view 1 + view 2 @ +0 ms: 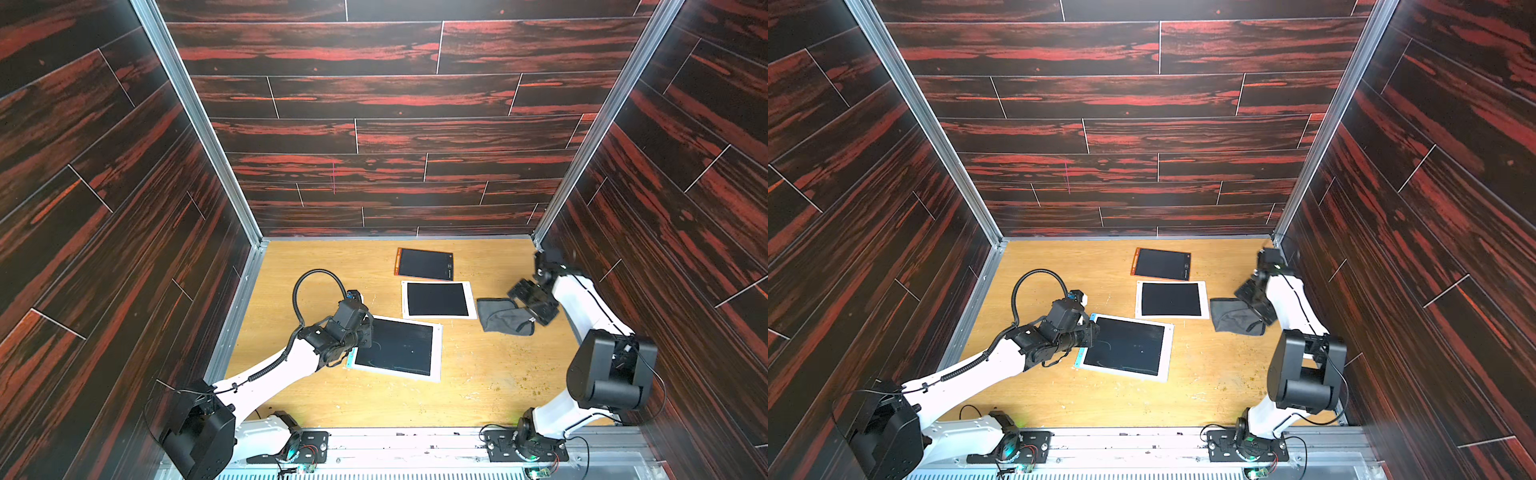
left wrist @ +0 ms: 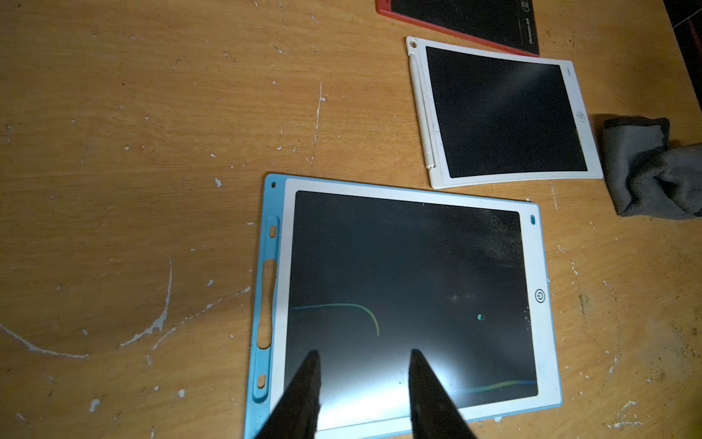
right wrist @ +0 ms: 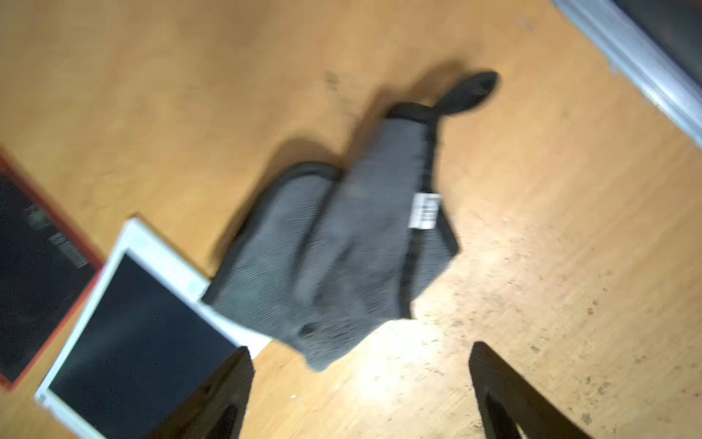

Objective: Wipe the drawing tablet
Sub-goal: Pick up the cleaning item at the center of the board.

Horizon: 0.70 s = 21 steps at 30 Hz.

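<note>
- I see the left pincer (image 2: 363, 353) part-open and empty, tips over the drawing tablet (image 2: 406, 273) screen.
- Drawing tablet flat on the tabletop (image 1: 478, 386), faint lines showing.
- Right pincer (image 3: 361, 347) spread wide, released; grey cloth (image 3: 334, 247) on the tabletop ahead.

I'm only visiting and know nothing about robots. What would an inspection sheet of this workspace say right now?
Surface: wooden table, scratched, with brown specks near the right arm.
Job's things: blue tablet, faint lines on its screen; grey cloth, crumpled on the table, not held.
Clutter: white tablet and red tablet, screens dark.
Pincers: left pincer open, tips over the blue tablet; right pincer open, above the cloth.
Cables: black hose looping above the left arm.
Surroundings: dark red wood-look walls, metal frame.
</note>
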Motion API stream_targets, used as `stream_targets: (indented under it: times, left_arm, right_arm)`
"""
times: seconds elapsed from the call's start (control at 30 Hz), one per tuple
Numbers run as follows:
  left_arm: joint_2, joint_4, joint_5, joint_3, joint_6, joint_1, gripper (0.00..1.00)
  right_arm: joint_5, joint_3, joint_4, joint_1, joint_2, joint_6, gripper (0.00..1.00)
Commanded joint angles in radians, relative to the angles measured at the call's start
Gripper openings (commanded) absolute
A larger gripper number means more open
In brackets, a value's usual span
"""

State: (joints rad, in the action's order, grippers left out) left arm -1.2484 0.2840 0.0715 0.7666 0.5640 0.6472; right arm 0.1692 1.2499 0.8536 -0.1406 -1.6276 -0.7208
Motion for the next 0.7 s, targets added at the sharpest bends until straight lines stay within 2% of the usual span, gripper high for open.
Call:
stream_targets:
  times: [0.0,0.13,0.33,0.67]
  left_arm:
    - [-0.019,-0.015,-0.015,-0.013,-0.013,-0.002,0.4]
    - [-0.025,-0.019,-0.02,-0.018,-0.013,-0.002,0.4]
    - [-0.015,-0.011,-0.016,-0.021,-0.013,-0.004,0.4]
    - [-0.03,0.001,-0.027,0.005,-0.018,-0.011,0.4]
  right_arm:
    - [-0.087,-0.013,-0.009,-0.007,-0.084,0.009,0.91]
    - [-0.121,0.021,-0.02,-0.007,-0.191,0.008,0.91]
    - [-0.122,0.072,-0.045,-0.007,-0.266,0.006,0.92]
    - [-0.112,0.195,0.0,0.035,-0.299,-0.009,0.92]
